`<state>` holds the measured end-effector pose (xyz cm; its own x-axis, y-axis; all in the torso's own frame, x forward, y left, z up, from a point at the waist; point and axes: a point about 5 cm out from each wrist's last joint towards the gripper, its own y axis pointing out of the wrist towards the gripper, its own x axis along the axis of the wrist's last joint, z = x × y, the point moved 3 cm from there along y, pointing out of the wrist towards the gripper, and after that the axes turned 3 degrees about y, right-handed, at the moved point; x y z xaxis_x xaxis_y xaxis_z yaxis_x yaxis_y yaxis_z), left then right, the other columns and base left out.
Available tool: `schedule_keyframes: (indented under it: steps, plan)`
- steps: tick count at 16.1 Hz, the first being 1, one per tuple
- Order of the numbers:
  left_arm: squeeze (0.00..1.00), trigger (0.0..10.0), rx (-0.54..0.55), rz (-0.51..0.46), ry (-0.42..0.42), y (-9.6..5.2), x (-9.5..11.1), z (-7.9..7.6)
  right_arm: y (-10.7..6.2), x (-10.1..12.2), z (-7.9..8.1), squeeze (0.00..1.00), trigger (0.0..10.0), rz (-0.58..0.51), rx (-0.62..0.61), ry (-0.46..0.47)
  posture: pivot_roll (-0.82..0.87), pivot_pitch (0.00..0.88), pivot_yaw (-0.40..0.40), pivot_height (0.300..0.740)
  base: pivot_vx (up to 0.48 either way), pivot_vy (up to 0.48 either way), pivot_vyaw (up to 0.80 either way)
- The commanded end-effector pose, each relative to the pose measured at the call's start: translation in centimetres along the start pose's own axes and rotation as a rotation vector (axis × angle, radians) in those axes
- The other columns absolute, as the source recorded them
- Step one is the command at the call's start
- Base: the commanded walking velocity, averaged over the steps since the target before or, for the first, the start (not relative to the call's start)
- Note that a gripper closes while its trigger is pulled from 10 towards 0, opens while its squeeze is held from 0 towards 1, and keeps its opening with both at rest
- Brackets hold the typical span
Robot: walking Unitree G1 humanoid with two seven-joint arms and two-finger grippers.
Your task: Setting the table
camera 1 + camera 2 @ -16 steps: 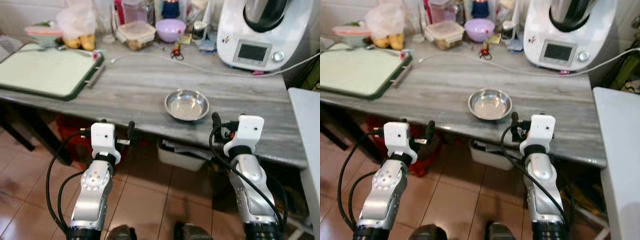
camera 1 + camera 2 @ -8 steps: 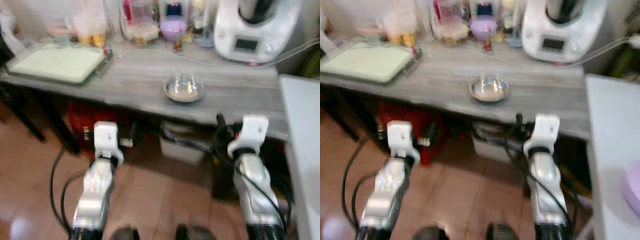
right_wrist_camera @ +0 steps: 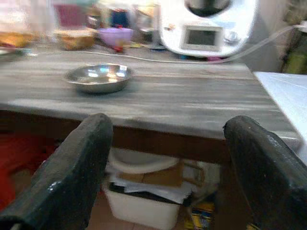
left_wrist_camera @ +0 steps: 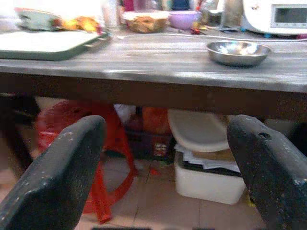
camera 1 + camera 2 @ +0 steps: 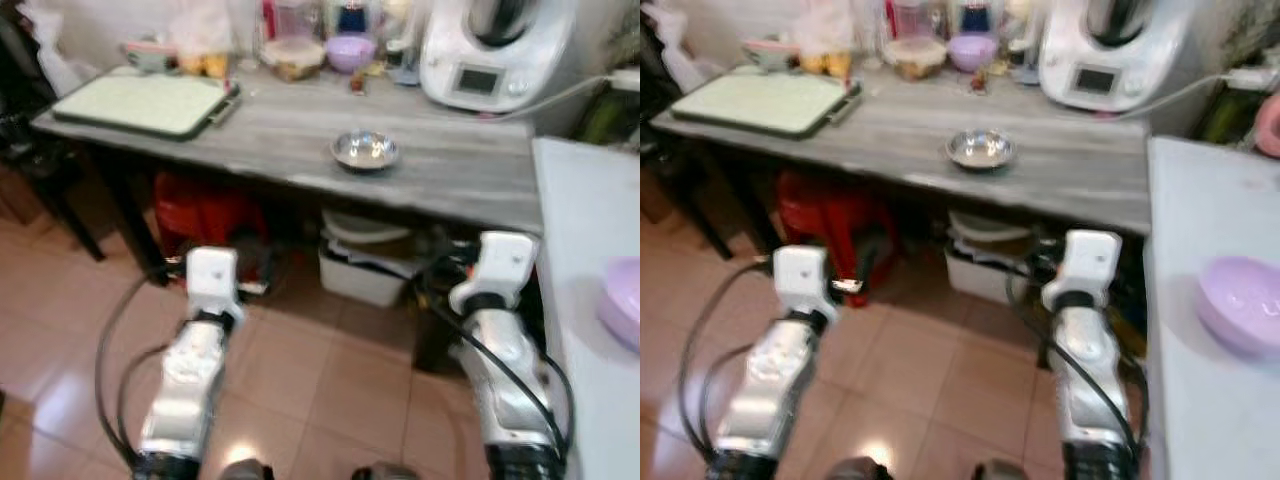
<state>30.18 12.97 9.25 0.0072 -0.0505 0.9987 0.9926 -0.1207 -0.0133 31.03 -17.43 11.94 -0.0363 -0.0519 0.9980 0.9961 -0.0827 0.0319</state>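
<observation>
Steel bowl: one small steel bowl (image 5: 365, 150) sits alone on the bare middle of the grey wooden table (image 5: 290, 125), toward the front edge, well ahead of both grippers and touching neither.
Left gripper: the left gripper (image 4: 163, 167) is held low in front of the table, below the tabletop's level; its two black fingers (image 4: 57, 177) are spread wide with nothing between them, and the bowl lies up and off toward the right-hand finger.
Right gripper: the right gripper (image 3: 165, 167) hangs at the same low height, fingers parted and empty; the bowl lies on the tabletop beyond its left-hand finger (image 3: 72, 177).
Change from a second ago: the camera has drawn back from the table, so the tabletop now sits higher and smaller in the head views, more tiled floor shows, and the grippers that were at the table's front edge now stand clear of it. The white counter's purple bowl has come into view on the right.
Purple bowls: two, one (image 5: 350, 50) at the back of the table, one (image 5: 1240, 300) on the white counter (image 5: 1200, 400) to the right.
Tray: one green tray (image 5: 140, 100) at the table's left end.
Kitchen machine: one white appliance (image 5: 495, 50) at the back right.
Under the table: one red stool (image 5: 205, 215) and one white bin (image 5: 365, 275).
</observation>
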Motion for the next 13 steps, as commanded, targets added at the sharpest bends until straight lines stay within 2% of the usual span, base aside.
schedule_keyframes:
  steps: [1,5,9,11,12,13]
  plan:
    - [0.0,10.0,-0.005,0.0,-0.002,0.0,0.0,-0.2,0.1,0.0,-0.3,0.0,10.0,0.003,-0.005,-0.004,-0.03,0.015,0.028,0.74,-0.255,0.0,0.0]
    - [0.0,10.0,-0.025,-0.017,-0.034,-0.5,0.3,-0.2,-0.1,0.3,-0.3,0.0,10.0,-0.005,0.0,0.015,-0.04,0.017,0.03,0.74,-0.063,0.0,0.0]
    - [0.0,10.0,-0.067,-0.03,-0.081,-0.5,0.9,-0.6,-0.1,0.8,0.9,0.0,10.0,-0.021,0.049,0.023,-0.03,0.03,0.025,0.74,0.0,0.0,-0.8]
    - [0.0,10.0,-0.068,-0.025,-0.087,-0.5,0.8,-0.6,0.0,1.1,1.1,0.0,10.0,-0.037,0.065,0.011,-0.03,0.03,0.024,0.74,0.0,0.0,0.0]
    - [0.0,10.0,-0.072,-0.023,-0.088,-0.6,0.7,-0.8,0.0,1.4,1.2,0.73,10.0,-0.049,0.075,0.006,-0.03,0.029,0.024,0.74,0.0,0.0,0.0]
    - [0.0,10.0,-0.073,-0.022,-0.09,-0.6,0.6,-0.8,0.0,1.4,1.1,0.96,10.0,-0.05,0.073,0.004,-0.03,0.029,0.024,0.74,0.0,0.0,0.0]
